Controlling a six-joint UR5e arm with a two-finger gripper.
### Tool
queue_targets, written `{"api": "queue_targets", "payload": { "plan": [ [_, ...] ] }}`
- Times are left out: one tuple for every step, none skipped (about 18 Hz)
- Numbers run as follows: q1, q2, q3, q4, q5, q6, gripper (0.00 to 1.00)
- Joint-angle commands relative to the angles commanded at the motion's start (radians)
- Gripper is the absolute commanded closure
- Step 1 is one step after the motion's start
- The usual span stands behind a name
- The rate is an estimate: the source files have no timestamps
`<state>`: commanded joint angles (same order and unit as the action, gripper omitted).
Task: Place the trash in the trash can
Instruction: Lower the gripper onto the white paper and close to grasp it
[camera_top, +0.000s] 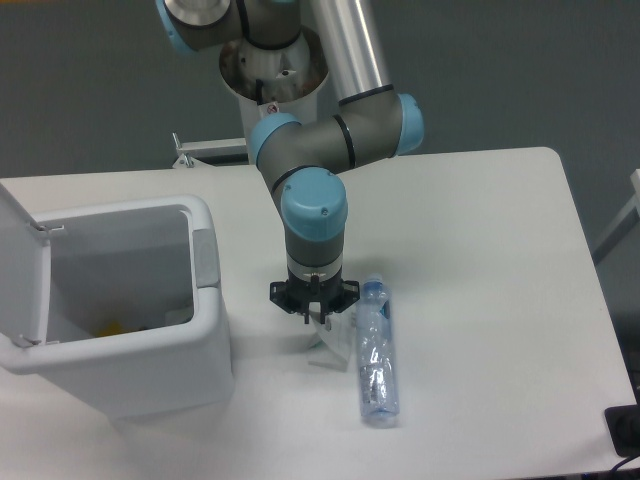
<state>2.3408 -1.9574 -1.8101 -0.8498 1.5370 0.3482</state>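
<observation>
The table (480, 230) is white with rounded corners, and its near edge runs out of the bottom of the view. On its left side stands the trash can (150, 375), a large white rectangular bin with rounded corners. Its lid (22, 265) is flipped up on the left, partly cut by the picture's edge, and a grey push tab (204, 258) sits on the right rim. The bin's mouth is open; deep inside, in shadow, a small yellow scrap (112, 326) and some dark bits show at the bottom, too dim to name.

The arm (315, 150) reaches down from the top of the view, where its upper joints are cut off, and points its wrist straight down at the table just right of the bin. The gripper (318, 318) hangs beneath the black flange; its black fingers show against the white carton, nearly closed with a small gap between them.

The bottle (377, 355) lies flat on the table, right of the gripper, long, crushed and clear, its blue cap (374, 287) pointing away from the camera. The carton (330, 340) lies directly under the gripper, just beside the bottle's left flank, white and flattened, its outline hard to separate from the tabletop.
</observation>
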Motion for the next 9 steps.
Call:
{"api": "queue_targets", "payload": {
  "plan": [
    [0.0, 0.002, 0.005, 0.0, 0.0, -0.002, 1.0],
    [0.0, 0.005, 0.011, -0.002, -0.002, -0.002, 1.0],
    [0.0, 0.008, 0.012, -0.002, -0.005, -0.002, 1.0],
    [0.0, 0.018, 0.012, -0.002, -0.008, 0.006, 1.0],
    [0.002, 0.026, 0.018, -0.002, -0.009, 0.008, 1.0],
    [0.006, 0.044, 0.031, -0.002, -0.015, 0.009, 1.0],
    [0.011, 0.061, 0.049, -0.002, -0.029, 0.003, 1.0],
    [0.017, 0.069, 0.073, -0.003, -0.056, -0.001, 1.0],
    [0.032, 0.086, 0.112, -0.003, -0.101, -0.015, 1.0]
  ]
}}
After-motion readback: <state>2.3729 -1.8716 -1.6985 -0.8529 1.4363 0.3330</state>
